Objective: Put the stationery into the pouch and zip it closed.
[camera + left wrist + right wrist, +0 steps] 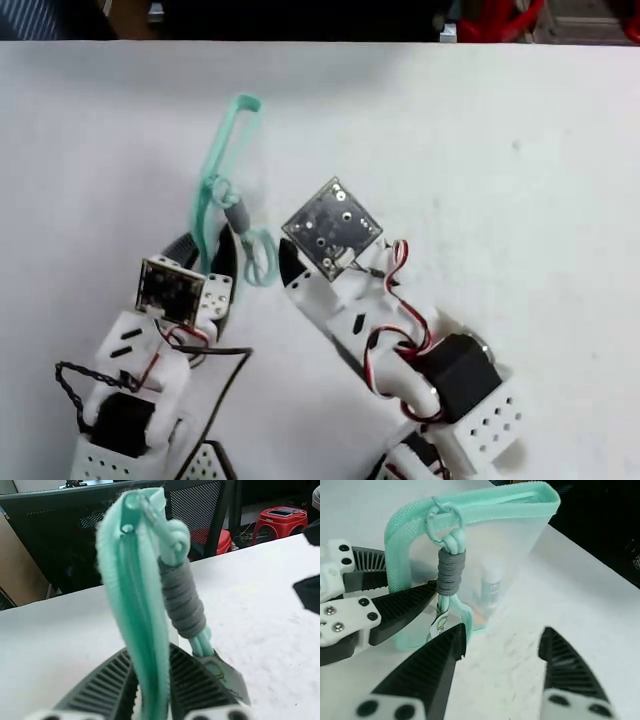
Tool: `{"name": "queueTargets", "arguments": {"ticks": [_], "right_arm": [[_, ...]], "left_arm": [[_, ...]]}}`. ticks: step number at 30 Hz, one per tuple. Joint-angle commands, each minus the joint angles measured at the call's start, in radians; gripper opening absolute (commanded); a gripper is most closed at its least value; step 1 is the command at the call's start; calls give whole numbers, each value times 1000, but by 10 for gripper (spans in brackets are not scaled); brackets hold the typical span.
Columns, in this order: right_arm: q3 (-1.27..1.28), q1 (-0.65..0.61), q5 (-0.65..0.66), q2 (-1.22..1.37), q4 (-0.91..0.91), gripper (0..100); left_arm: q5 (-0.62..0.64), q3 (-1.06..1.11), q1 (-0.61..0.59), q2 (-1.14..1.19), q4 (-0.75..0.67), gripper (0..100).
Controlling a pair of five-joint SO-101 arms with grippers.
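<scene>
At about 10 o'clock from the middle of the white surface (500,150) in the high view, the mint pouch (213,180) stands on edge. It reads as a thin strip running from 12 o'clock down toward 6 o'clock, with the left arm coming in from 7 o'clock and the right arm from 5 o'clock. The left wrist view makes the grip plain: the left hand (148,667) is clamped on the pouch's zip edge, its ribbed black fingers (192,680) pressed against both sides. The right wrist view adds the pouch's broad translucent side, with pale stationery (490,587) inside, too blurred to name. It also shows a ring (442,511) on the zip, from which hangs a mint cord bound with a grey wrap (451,572) and carrying a small tag (439,624). There the right hand (502,647) is spread apart and grips nothing, one tip just beside the cord's loop, the other over bare surface.
</scene>
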Motion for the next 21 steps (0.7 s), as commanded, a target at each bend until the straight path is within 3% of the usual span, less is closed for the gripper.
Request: {"name": "queueTargets", "arguments": {"ticks": [1,9,14,21], "right_arm": [[11,-39,-12,-21,-45,341],[23,-151,8,31,-222,294],[28,-140,-49,105,-369,288],[34,-137,-61,185,-479,198]], "left_arm": [[-12,-6,10,-16,-25,24],[-12,-5,10,-16,-25,24],[-15,-5,7,-16,-25,24],[-15,-6,7,-16,-25,24]]}}
